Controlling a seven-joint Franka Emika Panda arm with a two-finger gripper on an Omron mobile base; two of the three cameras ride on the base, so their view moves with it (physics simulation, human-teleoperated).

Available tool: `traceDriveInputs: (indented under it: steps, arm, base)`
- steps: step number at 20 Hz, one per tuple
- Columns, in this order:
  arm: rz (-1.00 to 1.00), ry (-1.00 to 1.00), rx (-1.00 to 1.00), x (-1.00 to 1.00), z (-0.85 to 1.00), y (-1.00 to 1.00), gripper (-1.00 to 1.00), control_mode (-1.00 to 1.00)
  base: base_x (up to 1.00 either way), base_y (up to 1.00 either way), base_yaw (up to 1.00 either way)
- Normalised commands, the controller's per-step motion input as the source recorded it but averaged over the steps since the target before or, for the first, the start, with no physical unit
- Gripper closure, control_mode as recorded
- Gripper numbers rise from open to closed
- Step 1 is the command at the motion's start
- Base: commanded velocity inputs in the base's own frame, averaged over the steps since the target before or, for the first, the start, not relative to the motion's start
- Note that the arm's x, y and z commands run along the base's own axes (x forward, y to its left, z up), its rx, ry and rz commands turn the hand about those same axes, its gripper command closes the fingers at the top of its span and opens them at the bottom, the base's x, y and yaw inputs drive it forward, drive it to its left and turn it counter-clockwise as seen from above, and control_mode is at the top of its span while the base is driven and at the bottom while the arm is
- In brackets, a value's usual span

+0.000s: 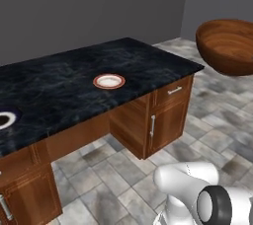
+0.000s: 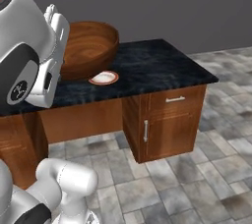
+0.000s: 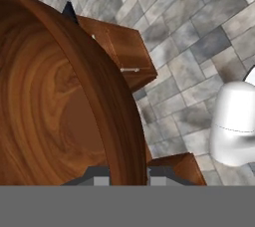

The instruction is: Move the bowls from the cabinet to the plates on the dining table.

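Hand view showed the tool (image 3: pixel 128 173) clamped on the brown bowl's (image 3: pixel 55 101) rim, held in the air near the worktop (image 1: pixel 59 86), apart from the orange-rimmed plate (image 1: pixel 109 81).

The bowl (image 1: pixel 228 46) is warm brown with a swirling wood grain, darker towards its centre. The bench (image 1: pixel 74 78) has a black top veined faintly in pale grey over a reddish-brown wooden base (image 1: pixel 163 120) with silver handles. One plate (image 1: pixel 109 81) is white in the middle with an orange-red rim; the other plate (image 1: pixel 6 119) has a white ring around a dark centre. The floor (image 1: pixel 217 135) is mottled grey stone tile, the wall (image 1: pixel 74 7) plain dark grey
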Motion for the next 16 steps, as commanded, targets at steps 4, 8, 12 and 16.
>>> traceDriveInputs:
  steps: [4, 8, 12, 16]
  arm:
    - [0.00, 0.00, 0.00, 0.00, 0.00, 0.00, 1.00, 1.00]
    - [0.00, 0.00, 0.00, 0.00, 0.00, 0.00, 1.00, 1.00]
    - [0.00, 0.00, 0.00, 0.00, 0.00, 0.00, 1.00, 1.00]
    - [0.00, 0.00, 0.00, 0.00, 0.00, 0.00, 1.00, 1.00]
  base:
    - [0.61, -0.05, 0.07]
    - [0.62, -0.09, 0.04]
    - [0.62, -0.08, 0.04]
    - [0.62, -0.08, 0.04]
